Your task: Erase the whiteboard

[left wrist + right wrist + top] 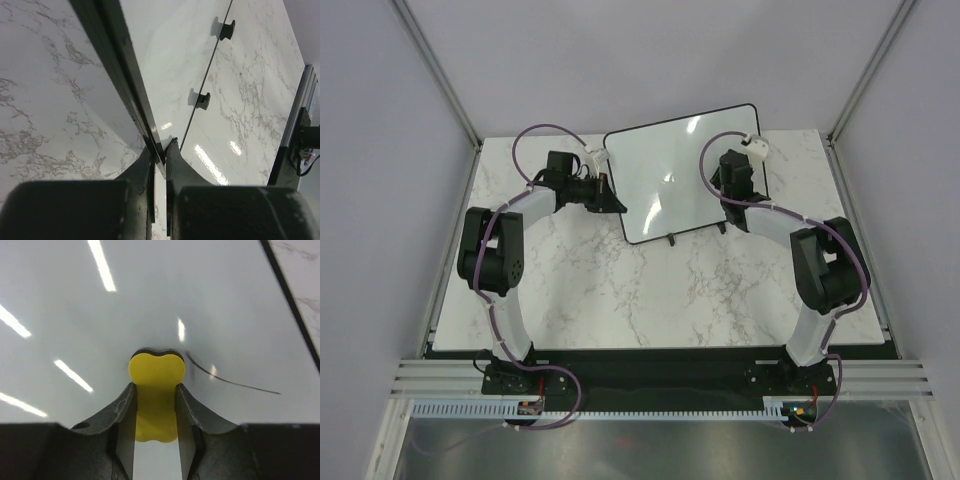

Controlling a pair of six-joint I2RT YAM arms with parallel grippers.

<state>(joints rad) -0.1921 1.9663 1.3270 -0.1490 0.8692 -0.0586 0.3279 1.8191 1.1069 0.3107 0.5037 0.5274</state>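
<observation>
At the desk's far edge we wipe, left tool (160, 148) pinching the whiteboard (660, 190), right tool (156, 402) clamping the yellow eraser (156, 371); the dark stroke (235, 384) beside it should come next.

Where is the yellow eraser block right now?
Right wrist view, centre: the yellow eraser sits clamped in the right gripper, its tip against the glossy white whiteboard, just left of a thin dark stroke.

Your whiteboard (660, 170) stands at the far middle of the table (620, 290), its two feet (672, 240) on the near side. Your left claw (161, 149) sits at the board's left edge, one finger on each face. Your right claw (155, 385) is in front of the board's right half, with the eraser (155, 367) between its fingers and touching the board. A pen stroke (235, 384) lies just right of the eraser.
</observation>
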